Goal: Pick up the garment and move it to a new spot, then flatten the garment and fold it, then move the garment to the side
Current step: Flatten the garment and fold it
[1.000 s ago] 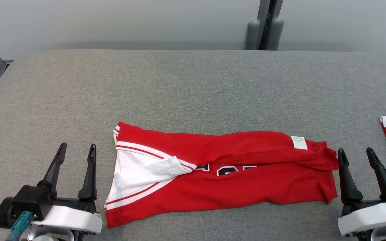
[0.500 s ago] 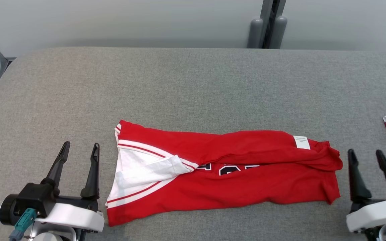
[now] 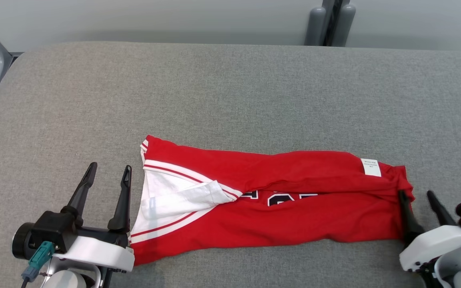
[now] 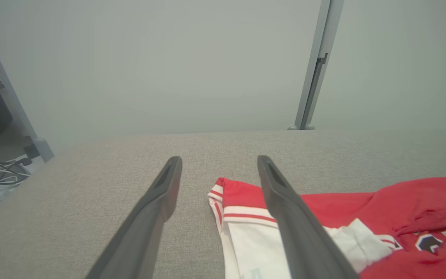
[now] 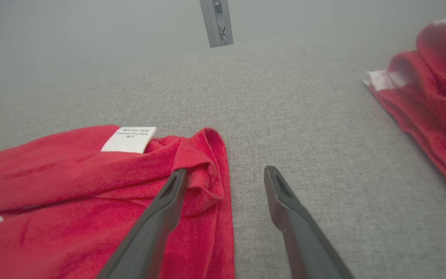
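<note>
Now, left claw [image 3: 110, 166] spread empty beside garment [image 3: 262, 200], right claw [image 3: 416, 193] spread empty, straddling its edge.

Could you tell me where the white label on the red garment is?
In the head view, the white label sits near the right end of the red garment, just beyond the right hand.

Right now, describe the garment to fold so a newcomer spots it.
On the grey padded table, look near the front edge, between the left hand and right hand. The long red jersey lies there. Unlike the other red garment at the far right, it has a wide white panel at its left end and a white label at its right.
</note>
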Robot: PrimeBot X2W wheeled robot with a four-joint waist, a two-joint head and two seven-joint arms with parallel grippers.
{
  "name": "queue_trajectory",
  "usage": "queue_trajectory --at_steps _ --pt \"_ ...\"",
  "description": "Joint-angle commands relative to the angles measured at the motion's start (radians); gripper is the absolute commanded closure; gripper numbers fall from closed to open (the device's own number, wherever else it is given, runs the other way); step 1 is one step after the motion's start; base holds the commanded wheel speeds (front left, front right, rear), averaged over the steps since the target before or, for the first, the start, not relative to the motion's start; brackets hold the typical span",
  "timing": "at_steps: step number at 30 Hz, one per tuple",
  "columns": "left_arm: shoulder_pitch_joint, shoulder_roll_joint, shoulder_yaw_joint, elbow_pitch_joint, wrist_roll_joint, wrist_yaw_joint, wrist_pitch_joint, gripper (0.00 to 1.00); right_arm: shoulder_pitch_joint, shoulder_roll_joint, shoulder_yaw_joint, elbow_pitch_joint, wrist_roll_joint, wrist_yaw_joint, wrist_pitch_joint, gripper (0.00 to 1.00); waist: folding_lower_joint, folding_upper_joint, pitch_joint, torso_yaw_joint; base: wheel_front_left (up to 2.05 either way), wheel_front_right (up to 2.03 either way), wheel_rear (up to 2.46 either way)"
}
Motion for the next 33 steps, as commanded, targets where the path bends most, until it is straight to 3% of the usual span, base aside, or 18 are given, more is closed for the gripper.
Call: queue_trajectory --at_steps 1,8,9,10,11,12,13,24,33 --pt "-0.015 0.003 0.005 0.002 0.005 -0.003 -0.004 0.00 -0.015 -0.004 0.010 0.019 0.012 0.000 -0.005 0.00 0.0000 -0.0001 0.002 0.000 0.00 0.00 0.00" --pt "-0.023 0.000 0.014 0.010 0.010 -0.012 -0.004 0.00 -0.038 0.005 0.112 0.139 0.081 0.000 -0.038 0.00 0.0000 -0.0001 0.008 -0.002 0.00 0.00 0.00" --pt "-0.024 0.001 0.016 0.011 0.011 -0.012 -0.004 0.00 -0.041 0.005 0.122 0.149 0.089 0.000 -0.048 0.11 0.0000 -0.0001 0.009 -0.003 0.00 0.00 0.00" --pt "-0.024 0.001 0.018 0.010 0.012 -0.012 -0.004 0.00 -0.045 0.004 0.132 0.160 0.098 0.000 -0.057 0.48 0.0000 -0.0001 0.010 -0.004 0.00 0.00 0.00" --pt "-0.024 0.000 0.019 0.010 0.013 -0.013 -0.004 0.00 -0.048 0.004 0.140 0.169 0.109 0.000 -0.066 0.56 0.0000 -0.0001 0.009 -0.005 0.00 0.00 0.00" --pt "-0.023 0.000 0.021 0.010 0.014 -0.012 -0.004 0.00 -0.050 0.001 0.146 0.175 0.117 0.000 -0.078 0.88 0.0000 -0.0001 0.009 -0.005 0.00 0.00 0.00" --pt "-0.022 -0.001 0.023 0.010 0.014 -0.013 -0.004 0.00 -0.053 -0.001 0.154 0.179 0.126 0.000 -0.091 1.00 0.0000 -0.0001 0.009 -0.006 0.00 0.00 0.00" --pt "-0.010 -0.004 0.028 0.009 0.025 -0.021 -0.004 0.00 -0.080 -0.065 0.165 0.211 0.197 -0.001 -0.165 1.00 0.0000 -0.0001 0.002 -0.016 0.00 0.00 0.00" --pt "0.003 -0.008 0.034 0.010 0.030 -0.021 -0.004 0.00 -0.018 -0.168 0.051 0.197 0.208 -0.001 -0.188 1.00 0.0000 -0.0001 -0.007 -0.031 0.00 0.00 0.00"
